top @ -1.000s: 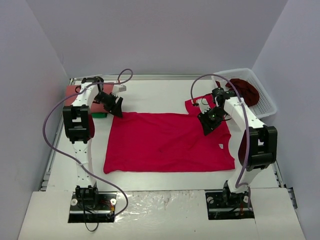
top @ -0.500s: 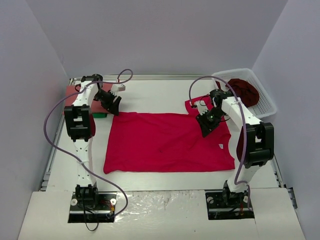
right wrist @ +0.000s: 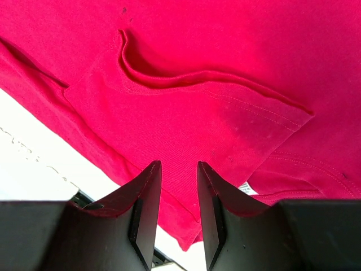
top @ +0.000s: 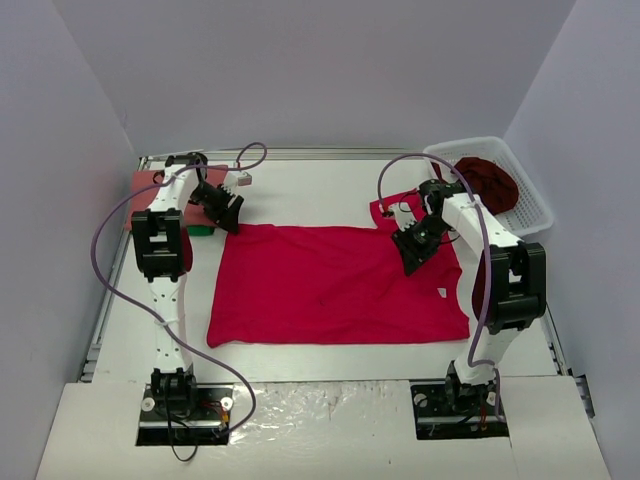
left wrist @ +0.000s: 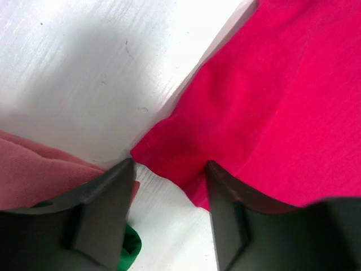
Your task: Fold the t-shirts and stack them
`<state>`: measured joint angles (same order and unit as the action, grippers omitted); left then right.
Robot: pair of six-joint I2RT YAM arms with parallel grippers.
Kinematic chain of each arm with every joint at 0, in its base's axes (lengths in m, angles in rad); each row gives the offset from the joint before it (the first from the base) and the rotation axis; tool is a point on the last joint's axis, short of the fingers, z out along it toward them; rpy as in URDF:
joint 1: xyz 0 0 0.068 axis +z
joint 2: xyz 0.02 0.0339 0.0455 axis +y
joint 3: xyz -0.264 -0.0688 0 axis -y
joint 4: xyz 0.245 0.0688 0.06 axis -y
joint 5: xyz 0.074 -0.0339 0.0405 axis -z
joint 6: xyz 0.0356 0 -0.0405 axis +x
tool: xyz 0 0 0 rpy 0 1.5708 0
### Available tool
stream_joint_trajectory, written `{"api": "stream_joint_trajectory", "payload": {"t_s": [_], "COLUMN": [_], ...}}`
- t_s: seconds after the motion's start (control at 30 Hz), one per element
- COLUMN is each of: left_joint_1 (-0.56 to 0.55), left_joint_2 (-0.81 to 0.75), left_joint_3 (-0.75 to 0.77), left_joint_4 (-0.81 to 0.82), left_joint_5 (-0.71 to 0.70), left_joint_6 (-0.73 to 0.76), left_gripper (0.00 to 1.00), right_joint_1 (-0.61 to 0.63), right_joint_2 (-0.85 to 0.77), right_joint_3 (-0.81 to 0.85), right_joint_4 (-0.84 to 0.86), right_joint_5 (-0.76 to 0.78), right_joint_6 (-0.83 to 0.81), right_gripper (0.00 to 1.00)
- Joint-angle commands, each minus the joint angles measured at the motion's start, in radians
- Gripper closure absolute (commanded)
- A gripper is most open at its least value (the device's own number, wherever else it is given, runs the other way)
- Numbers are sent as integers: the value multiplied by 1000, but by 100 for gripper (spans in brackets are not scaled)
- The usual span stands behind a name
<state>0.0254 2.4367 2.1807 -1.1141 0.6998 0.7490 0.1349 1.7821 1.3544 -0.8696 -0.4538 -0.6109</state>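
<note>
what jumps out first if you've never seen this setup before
The bright crimson t-shirt spread flat across the middle of the table dominates the view. The left tool hangs at its far left corner and the right tool over the right part of its body, both with jaws parted. A dark maroon shirt sits bundled in the white basket at the far right corner.
</note>
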Motion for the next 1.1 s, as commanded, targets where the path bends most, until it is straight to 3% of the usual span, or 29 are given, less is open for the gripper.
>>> {"api": "stream_joint_trajectory", "payload": {"t_s": [0.0,0.2,0.73,0.77,0.9,1.07], "left_joint_1": [-1,-1,-13,-13,-15,-15], "left_joint_2": [-1,22,28,24,5,-63], "left_joint_3": [45,119,53,44,11,-108], "left_joint_4": [-38,-113,-72,-64,-23,92], "left_joint_5": [58,141,-12,-23,-48,-25], "left_joint_6": [1,-13,1,0,-11,-75], "left_gripper": [51,68,69,70,97,98], "right_joint_1": [-8,-9,-15,-15,-17,-18], "right_joint_2": [19,17,27,27,27,37], "right_joint_3": [-1,-5,-3,-1,17,83], "right_joint_4": [-32,-32,-29,-29,-28,-9], "right_joint_5": [4,6,15,15,23,64], "right_joint_6": [-9,-9,-7,-6,0,26], "right_gripper": [72,72,72,72,73,71]}}
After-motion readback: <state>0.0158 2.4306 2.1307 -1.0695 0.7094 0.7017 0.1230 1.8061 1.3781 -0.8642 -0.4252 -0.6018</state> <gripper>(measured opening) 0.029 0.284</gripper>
